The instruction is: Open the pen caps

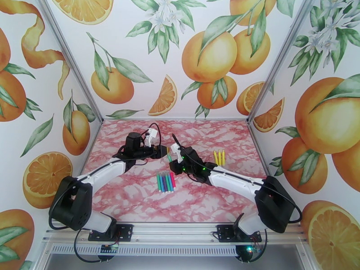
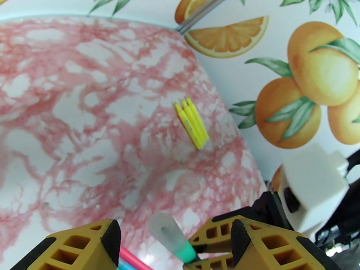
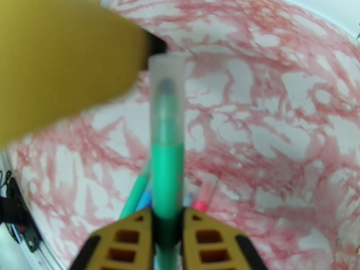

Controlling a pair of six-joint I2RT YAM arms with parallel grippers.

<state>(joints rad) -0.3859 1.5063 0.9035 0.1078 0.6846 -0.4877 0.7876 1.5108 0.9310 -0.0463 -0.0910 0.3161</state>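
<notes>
My right gripper (image 3: 167, 241) is shut on a green pen (image 3: 167, 176), which points away from the wrist. Its translucent pen cap (image 3: 166, 95) is still on the tip. My left gripper (image 2: 171, 250) is open, and the cap (image 2: 164, 230) stands between its fingers, nearer the right finger (image 2: 270, 246), without being squeezed. A blurred left finger (image 3: 58, 64) sits beside the cap in the right wrist view. In the top view both grippers, left (image 1: 163, 152) and right (image 1: 173, 161), meet over mid-table at the green pen (image 1: 168, 155).
Several capped pens (image 1: 165, 182) in green, blue, purple and pink lie side by side on the marble table (image 1: 135, 199) below the grippers. Three yellow pens (image 1: 219, 157) lie to the right, near the right wall (image 1: 315, 131).
</notes>
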